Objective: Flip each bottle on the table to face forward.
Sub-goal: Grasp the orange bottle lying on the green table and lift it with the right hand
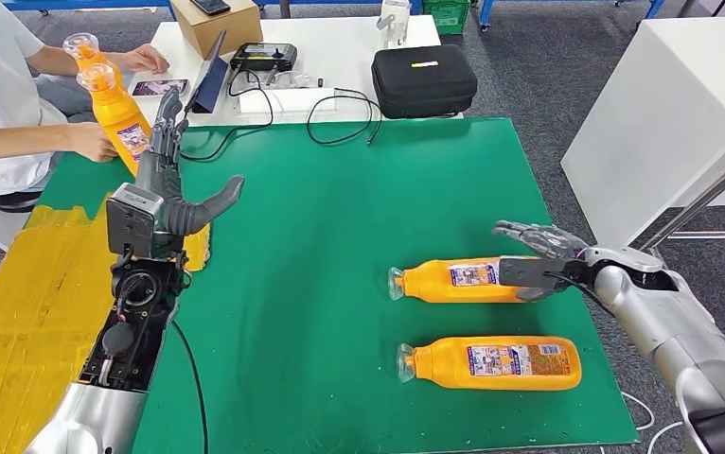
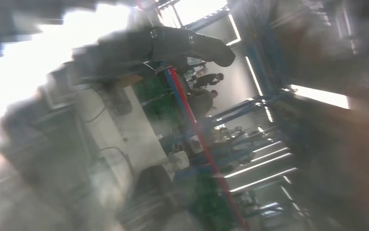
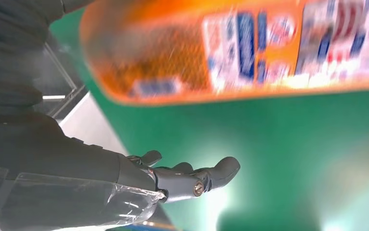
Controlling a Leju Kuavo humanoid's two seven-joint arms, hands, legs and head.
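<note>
Right hand point(image 1: 540, 255) spread at base of far lying bottle point(image 1: 458, 281), holding nothing; left hand point(image 1: 177, 194) likewise empty, raised: risk of bottle rolling away under a glancing touch.

Blurred orange bottle point(image 3: 230, 48), green mat point(image 3: 279, 144), right hand point(image 3: 182, 178) empty, fingers apart

two orange bottles point(image 1: 463, 281) point(image 1: 491, 363) lying sideways on green mat | two upright point(image 1: 120, 118) far-left

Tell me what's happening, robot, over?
Left hand raised, open. Right hand open at far lying bottle; near bottle untouched. Person's hand holds upright bottle.
</note>
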